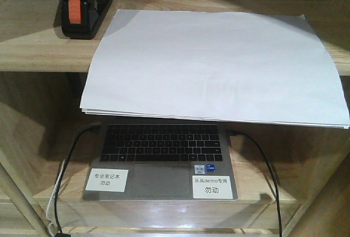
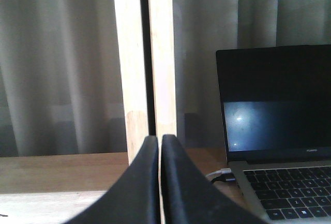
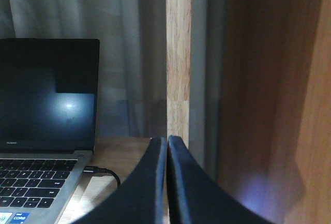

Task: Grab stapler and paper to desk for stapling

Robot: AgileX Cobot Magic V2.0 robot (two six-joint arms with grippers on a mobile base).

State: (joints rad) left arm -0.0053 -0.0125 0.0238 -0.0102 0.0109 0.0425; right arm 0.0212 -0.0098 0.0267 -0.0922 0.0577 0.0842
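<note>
Left gripper closed tip to tip and empty, right gripper likewise pressed together, open laptop on lower shelf, paper on upper shelf above it, overhanging the front edge, stapler just beside paper's far left corner

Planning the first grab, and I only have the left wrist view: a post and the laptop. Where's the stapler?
Observer: The stapler sits on the shelf above the laptop, at the left end in the front view.
Operator: And the paper?
Observer: The paper lies on that same shelf, just right of the stapler. Its front edge overhangs the shelf and hides the laptop's screen from the front.
Operator: Is the right gripper ready?
Observer: The right gripper is shut, fingers together, pointing at a post right of the laptop.
</note>
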